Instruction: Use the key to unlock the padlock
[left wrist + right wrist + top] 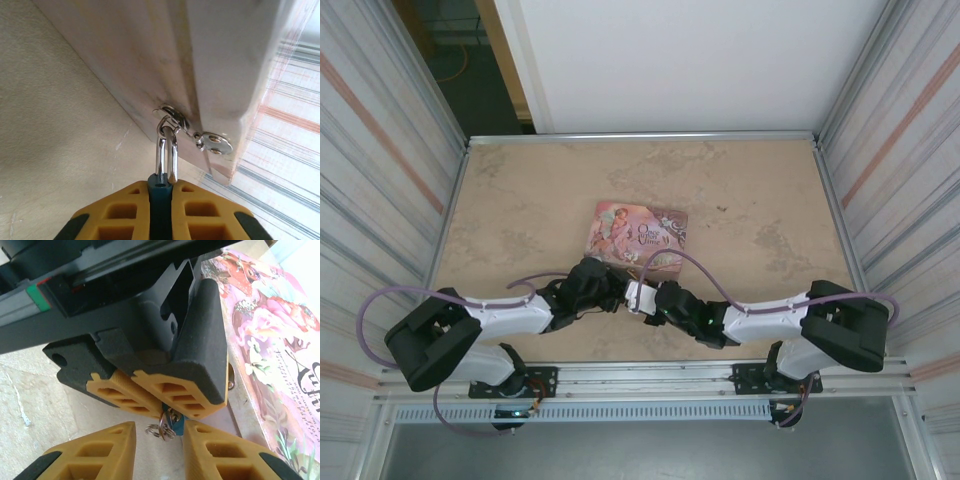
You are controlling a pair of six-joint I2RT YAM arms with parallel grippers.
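The padlock (pixel 160 191) is hooked by its shackle through the hasp (pixel 192 132) on the side wall of the tin (pixel 150 55). The left jaws are closed on its blue body. The key (pixel 167 426), at the padlock's base just beside the tin, is probably light, rigid and slippery; grip its flat head. The right jaws stand partly open, straddling the key without visibly touching it.
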